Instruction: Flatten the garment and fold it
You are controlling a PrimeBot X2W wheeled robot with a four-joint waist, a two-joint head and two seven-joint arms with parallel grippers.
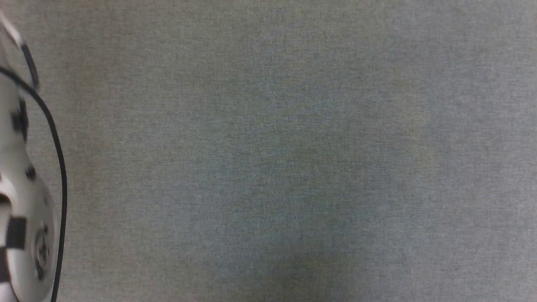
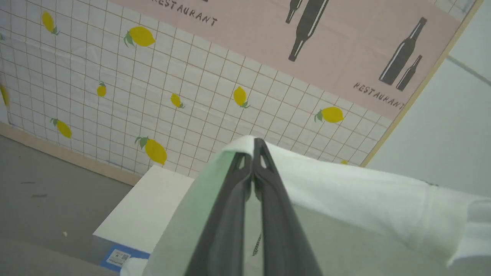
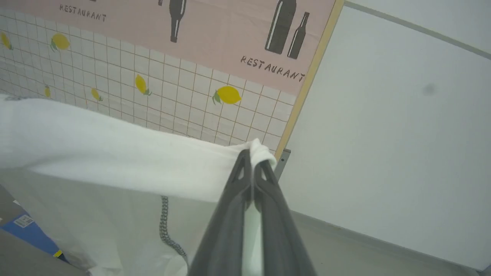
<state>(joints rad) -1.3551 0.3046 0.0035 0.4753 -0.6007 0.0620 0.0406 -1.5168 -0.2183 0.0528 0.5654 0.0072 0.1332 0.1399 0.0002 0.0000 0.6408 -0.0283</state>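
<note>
White box (image 2: 149, 207) before lemon-tiled wall (image 2: 115, 96)

Left gripper (image 2: 253, 145): long dark fingers pressed together, tips pinching an edge of the garment (image 2: 364, 199).
Right gripper (image 3: 252, 155): fingers likewise closed, tips clamped on a bunched fold of garment.
Forearm (image 1: 25, 201): pale, blurred, at the head view's left edge; black cable (image 1: 58, 159) curving along it.
</note>
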